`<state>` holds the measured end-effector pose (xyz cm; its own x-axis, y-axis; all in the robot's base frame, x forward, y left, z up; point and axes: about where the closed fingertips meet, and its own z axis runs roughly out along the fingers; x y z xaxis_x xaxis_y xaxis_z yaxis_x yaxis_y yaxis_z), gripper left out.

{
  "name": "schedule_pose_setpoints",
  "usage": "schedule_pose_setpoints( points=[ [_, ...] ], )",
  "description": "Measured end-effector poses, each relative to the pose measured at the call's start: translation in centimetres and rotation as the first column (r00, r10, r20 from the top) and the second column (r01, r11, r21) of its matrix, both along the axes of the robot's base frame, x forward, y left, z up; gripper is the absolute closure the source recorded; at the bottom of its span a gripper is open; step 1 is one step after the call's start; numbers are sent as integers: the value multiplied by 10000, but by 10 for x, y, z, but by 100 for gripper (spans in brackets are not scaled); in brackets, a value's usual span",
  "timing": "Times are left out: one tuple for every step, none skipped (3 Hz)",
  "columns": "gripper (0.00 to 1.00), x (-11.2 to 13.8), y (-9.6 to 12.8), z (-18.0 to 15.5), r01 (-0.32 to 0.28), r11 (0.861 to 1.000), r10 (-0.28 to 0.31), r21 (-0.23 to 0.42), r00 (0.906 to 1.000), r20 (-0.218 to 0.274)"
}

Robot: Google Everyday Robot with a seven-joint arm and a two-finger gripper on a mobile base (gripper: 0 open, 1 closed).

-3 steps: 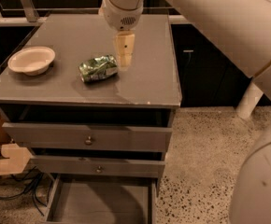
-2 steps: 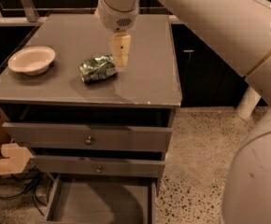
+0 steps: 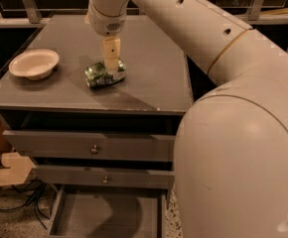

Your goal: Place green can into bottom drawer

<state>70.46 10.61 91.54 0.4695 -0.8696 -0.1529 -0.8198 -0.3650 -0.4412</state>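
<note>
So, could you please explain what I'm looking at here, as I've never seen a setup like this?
This is a robot's single white arm, seen by one camera looking down over a grey cabinet; where the camera is mounted isn't on record. The arm ends in a grasping tool, which is at a crumpled green can lying on the cabinet top. Whether it grips the can can't be told. A cream bowl sits at the picture's left. Below, the bottom drawer is pulled open, where the can should go.
</note>
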Motion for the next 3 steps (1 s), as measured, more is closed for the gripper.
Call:
schedule_pose_setpoints(
  points=[
    [0, 1, 0, -1, 7, 10000, -7, 3, 10000, -10],
    [0, -9, -6, -14, 98, 9999, -100, -122, 9997, -203],
    [0, -28, -18, -44, 355, 9988, -371, -323, 9980, -517]
  ],
)
